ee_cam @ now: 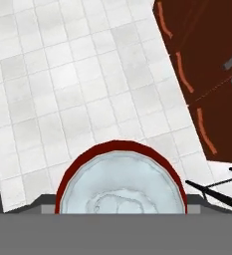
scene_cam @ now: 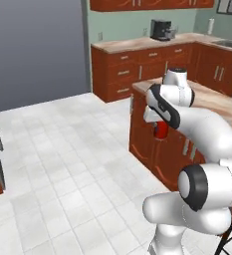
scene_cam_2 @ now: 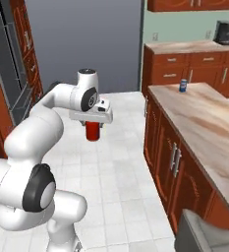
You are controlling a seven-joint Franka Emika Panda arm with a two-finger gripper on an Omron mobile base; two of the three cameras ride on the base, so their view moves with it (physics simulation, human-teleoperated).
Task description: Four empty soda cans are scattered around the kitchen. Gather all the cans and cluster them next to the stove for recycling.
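My gripper (scene_cam_2: 92,126) is shut on a red soda can (scene_cam_2: 92,134), holding it upright in the air above the white tile floor, left of the island. From the other side the same red can (scene_cam: 161,131) hangs under the gripper (scene_cam: 160,127), in front of the island's end. In the hand view the can's silver top with its red rim (ee_cam: 121,185) sits right below the camera. A blue soda can (scene_cam_2: 183,86) stands upright on the far end of the island counter (scene_cam_2: 209,123). The stove is out of view.
The island's reddish-brown cabinets (scene_cam_2: 167,152) stand close to the right of the arm. A back counter carries a black coffee machine (scene_cam: 161,30). A dark fridge stands along the left wall. A grey chair (scene_cam_2: 204,234) is at the lower right. Open tile floor (scene_cam: 62,149) lies to the left.
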